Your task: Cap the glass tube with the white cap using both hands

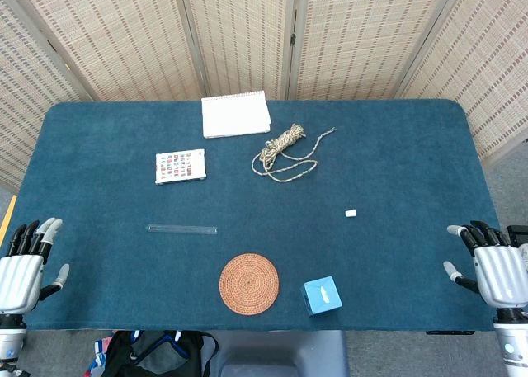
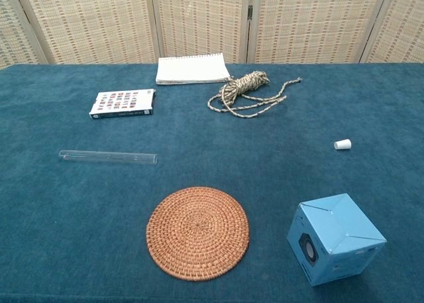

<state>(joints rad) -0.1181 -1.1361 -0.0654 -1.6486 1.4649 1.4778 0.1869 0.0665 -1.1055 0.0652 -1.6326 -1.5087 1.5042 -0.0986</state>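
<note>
Lying left of centre, the glass tube (image 1: 182, 228) and, far right, white cap (image 1: 351, 213) sit well apart from both empty, spread hands: left hand (image 1: 23, 270), right hand (image 1: 495, 270).

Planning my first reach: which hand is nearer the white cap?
Right. The right hand sits at the table's right edge, on the same side as the white cap. The left hand is at the far left edge, across the table.

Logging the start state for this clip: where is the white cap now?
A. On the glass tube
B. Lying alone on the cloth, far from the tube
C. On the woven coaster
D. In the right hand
B: the white cap lies alone on the cloth, well apart from the glass tube.
</note>
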